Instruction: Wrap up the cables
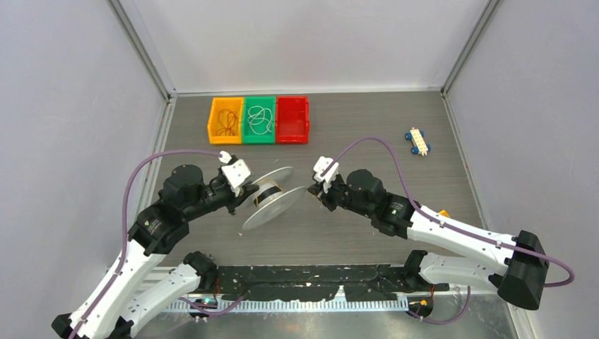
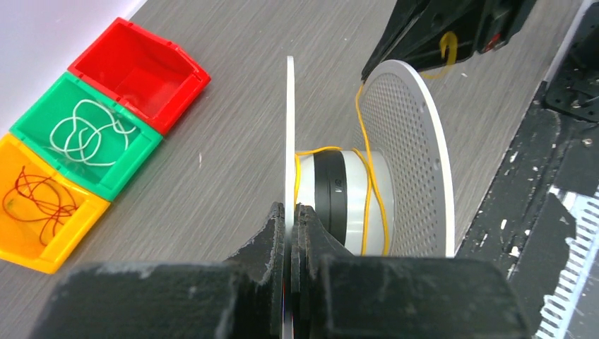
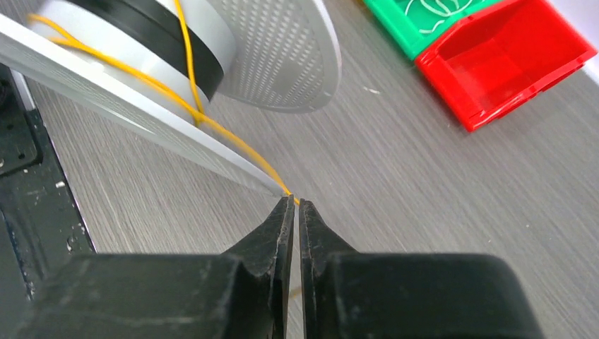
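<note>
The tabletop (image 1: 367,134) looks like matt grey wood-grain laminate. The bins (image 2: 141,70) at its far edge are smooth, glossy plastic. The spool (image 2: 417,162) has matt white discs, both finely dotted, around a shiny black-and-white hub. The wire (image 2: 362,127) is smooth and yellow-orange.

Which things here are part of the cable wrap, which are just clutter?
In the job: yellow wire, spool, left gripper clamping it, right gripper pinching the wire.
Lying about: yellow bin with dark-red wire, green bin with white wire, red bin, toy car.
</note>
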### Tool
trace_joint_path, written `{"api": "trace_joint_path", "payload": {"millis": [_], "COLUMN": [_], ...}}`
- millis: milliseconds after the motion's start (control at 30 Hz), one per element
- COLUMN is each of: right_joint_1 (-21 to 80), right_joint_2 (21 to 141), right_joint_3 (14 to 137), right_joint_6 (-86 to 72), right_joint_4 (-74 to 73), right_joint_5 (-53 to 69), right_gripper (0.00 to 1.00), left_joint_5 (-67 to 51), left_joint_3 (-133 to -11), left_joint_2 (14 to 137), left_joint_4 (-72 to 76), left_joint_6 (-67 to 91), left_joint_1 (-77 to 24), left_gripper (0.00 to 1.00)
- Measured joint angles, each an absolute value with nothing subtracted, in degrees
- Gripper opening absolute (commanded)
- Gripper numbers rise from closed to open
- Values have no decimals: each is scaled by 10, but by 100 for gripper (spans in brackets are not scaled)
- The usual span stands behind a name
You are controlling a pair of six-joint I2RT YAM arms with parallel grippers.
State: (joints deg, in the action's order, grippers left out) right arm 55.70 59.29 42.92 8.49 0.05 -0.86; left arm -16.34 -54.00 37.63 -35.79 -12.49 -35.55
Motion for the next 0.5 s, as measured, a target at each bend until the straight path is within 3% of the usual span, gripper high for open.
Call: {"api": "trace_joint_path", "payload": {"millis": [333, 500], "right_joint_1": [554, 554], "right_joint_2": [593, 589], "right_joint_3": [394, 363], "right_joint_6": [80, 68], "right_joint_4": [27, 56], "right_joint_5": [10, 19], "right_gripper": [12, 19], "left_joint_5": [-210, -213], "left_joint_3": [-556, -560], "left_joint_2": [374, 361], "left_joint_4": [-367, -366], "left_joint_6": [-88, -65], "left_joint_1": [-356, -356], "left_gripper": [0, 0]}}
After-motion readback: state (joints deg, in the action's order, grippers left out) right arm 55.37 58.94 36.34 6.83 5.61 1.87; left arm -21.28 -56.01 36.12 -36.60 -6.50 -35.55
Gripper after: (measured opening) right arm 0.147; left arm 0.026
